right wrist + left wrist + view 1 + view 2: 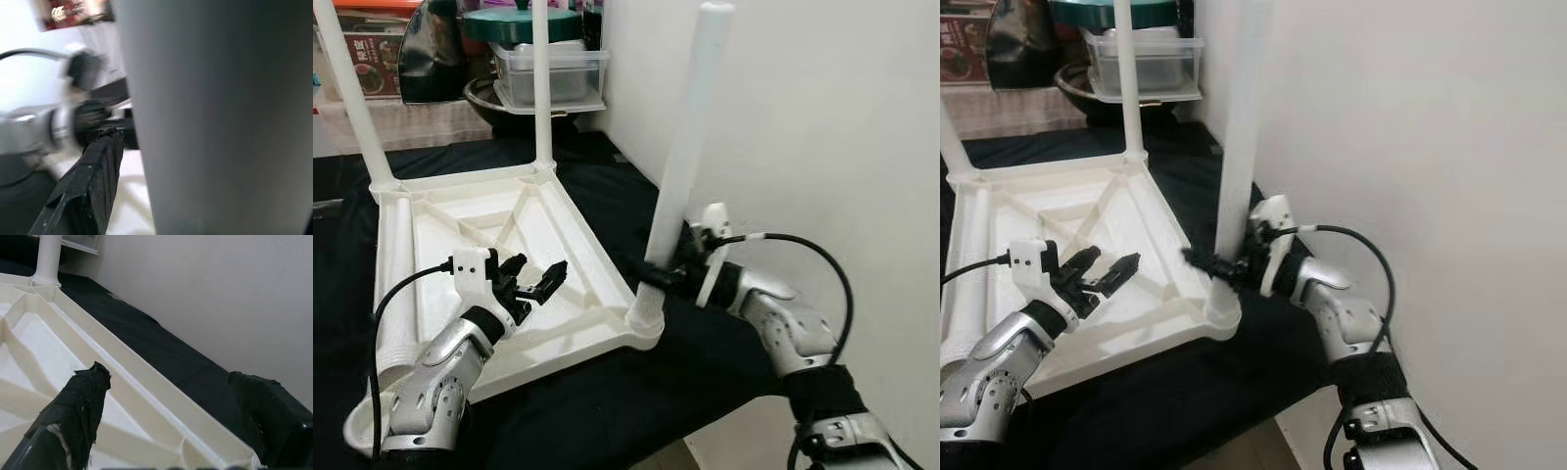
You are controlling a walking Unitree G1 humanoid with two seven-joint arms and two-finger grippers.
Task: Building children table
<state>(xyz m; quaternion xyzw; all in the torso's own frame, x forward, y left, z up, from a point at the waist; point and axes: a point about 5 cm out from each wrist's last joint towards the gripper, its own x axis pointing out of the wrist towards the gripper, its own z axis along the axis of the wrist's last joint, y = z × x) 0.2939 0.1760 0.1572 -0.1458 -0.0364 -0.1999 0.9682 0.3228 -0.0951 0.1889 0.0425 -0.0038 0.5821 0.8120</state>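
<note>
A white plastic children's table (499, 245) is lying upside down on a black cloth (607, 392) beside a wall (822, 117). The right hand (658, 274) is clenching the near leg (685, 166) low down, just above its corner socket. The left hand (533, 282) is hovering released above the ribbed underside. The plastic looks light, stiff and smooth; gripping legs near their base seems steadiest.

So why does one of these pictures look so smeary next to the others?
In the right wrist view the white plastic table leg sits so close to the lens that it is a soft grey blur, and the left gripper behind it is fuzzy too. Both eye views are sharp and evenly lit. The left wrist view is crisp on the white upturned tabletop.
</note>
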